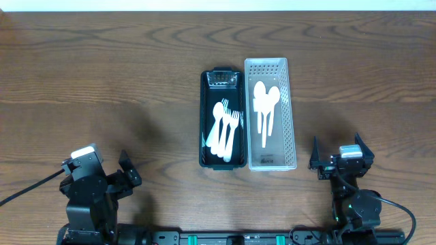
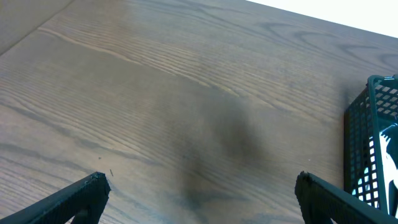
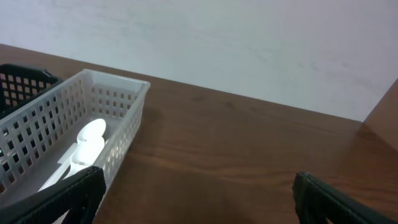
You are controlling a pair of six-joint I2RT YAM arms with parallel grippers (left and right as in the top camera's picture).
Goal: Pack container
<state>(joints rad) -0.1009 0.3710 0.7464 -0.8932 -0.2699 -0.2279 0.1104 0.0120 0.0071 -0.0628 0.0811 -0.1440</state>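
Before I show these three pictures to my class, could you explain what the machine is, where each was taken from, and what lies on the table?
It is a robot with two arms at a wooden table. One picture looks straight down from above; the other two come from a camera on each wrist, so the dark tips at their lower corners belong to the left gripper and the right gripper. Both are open and hold nothing. Side by side stand a black basket of white forks and a spoon, and a white basket of white spoons.
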